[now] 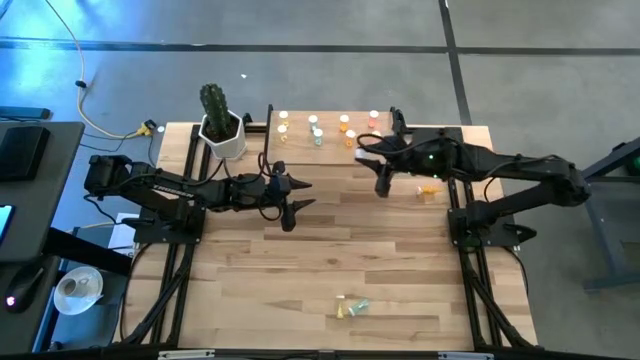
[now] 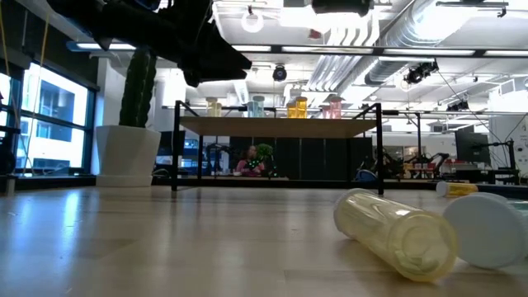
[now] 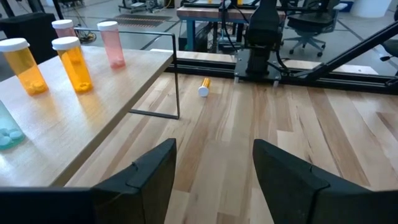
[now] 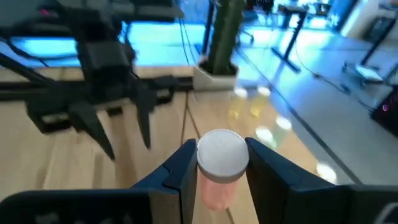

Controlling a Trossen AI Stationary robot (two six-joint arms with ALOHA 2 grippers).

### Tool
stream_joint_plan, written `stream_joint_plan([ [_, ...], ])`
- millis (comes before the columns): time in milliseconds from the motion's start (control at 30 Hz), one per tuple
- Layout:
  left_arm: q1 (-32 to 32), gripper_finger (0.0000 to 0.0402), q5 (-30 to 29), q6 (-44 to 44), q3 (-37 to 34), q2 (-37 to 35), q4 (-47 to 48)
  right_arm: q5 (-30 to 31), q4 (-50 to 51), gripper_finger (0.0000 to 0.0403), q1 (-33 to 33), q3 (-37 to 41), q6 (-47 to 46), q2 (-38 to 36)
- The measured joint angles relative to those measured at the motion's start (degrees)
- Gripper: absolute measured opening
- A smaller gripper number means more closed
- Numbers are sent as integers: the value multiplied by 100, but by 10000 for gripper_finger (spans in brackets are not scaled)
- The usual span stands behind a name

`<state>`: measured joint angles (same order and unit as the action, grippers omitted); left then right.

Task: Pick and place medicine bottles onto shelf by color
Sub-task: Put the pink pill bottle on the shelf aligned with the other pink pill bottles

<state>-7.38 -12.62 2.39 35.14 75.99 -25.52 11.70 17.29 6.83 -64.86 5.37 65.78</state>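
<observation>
Nearest the low camera lies a pale yellow medicine bottle [image 2: 396, 233] (visible overhead). Only its wrist view shows the right gripper [image 4: 222, 163] clamping a pink white-capped bottle [image 4: 219, 168]; the left gripper [image 3: 214, 168] gapes empty beside the light-wood shelf [image 1: 345, 133] at upper centre.

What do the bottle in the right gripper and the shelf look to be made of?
Pink bottle in the right gripper: looks like translucent tinted plastic under an opaque matte white cap, since light passes through the body. Shelf: pale wood-grain board, matte, on thin black rod legs, probably metal; solid wood or laminate can't be told.
</observation>
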Motion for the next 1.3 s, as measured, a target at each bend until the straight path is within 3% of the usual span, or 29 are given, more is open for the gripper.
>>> stream_joint_plan([
  [100, 0, 203, 0, -2, 0, 0, -13, 158, 300, 103, 0, 123, -189, 6],
  [400, 0, 203, 0, -2, 0, 0, 0, 292, -606, 103, 329, 1418, -673, -102],
  [867, 0, 205, 2, -4, 0, 0, 0, 474, -808, 103, 1034, 1922, -944, -105],
  [1300, 2, 203, 2, -4, 0, -2, 0, 788, -882, 103, 1158, 2146, -1149, -107],
])
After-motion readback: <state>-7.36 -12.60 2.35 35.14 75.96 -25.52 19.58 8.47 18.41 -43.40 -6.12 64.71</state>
